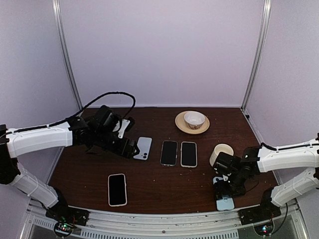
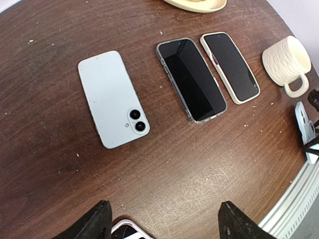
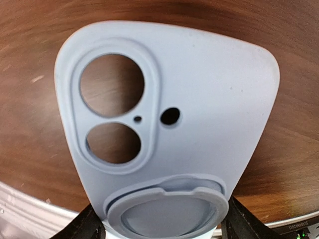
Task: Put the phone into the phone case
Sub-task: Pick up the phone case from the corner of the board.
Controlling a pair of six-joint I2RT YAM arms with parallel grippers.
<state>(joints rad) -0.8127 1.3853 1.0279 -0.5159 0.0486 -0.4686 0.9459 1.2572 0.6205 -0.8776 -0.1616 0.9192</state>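
A pale blue rubbery phone case (image 3: pixel 199 99) with 2 round camera holes is held up, tilted, above the near edge of the dark brown wooden tabletop (image 1: pixel 164 186), on the right side. The right gripper (image 3: pixel 162 226) is at the middle of the case. 1 black finger (image 3: pixel 84 226) sits on each side of the case, right up against its edges. The fingers hold the case.

The light blue phone (image 2: pixel 113 99) lies flat with its back up, left of the middle of the tabletop. Its 2 small black camera eyes show. It is well apart from the case. The left gripper (image 1: pixel 132 149) hangs just beside this phone. Its fingers are apart and hold nothing.

To the right of the blue phone lie 2 more phones, side by side with their screens up. 1 is a black phone in a clear case (image 2: pixel 192 79). The other is a black phone in a cream case (image 2: pixel 230 67). A cream ribbed mug (image 2: pixel 289 62) stands past them, near the right arm.

A small bowl (image 1: pixel 194 119) sits on a tan plate (image 1: pixel 180 123) at the back. A black-screen phone with a white rim (image 1: pixel 117 189) lies near the front left.
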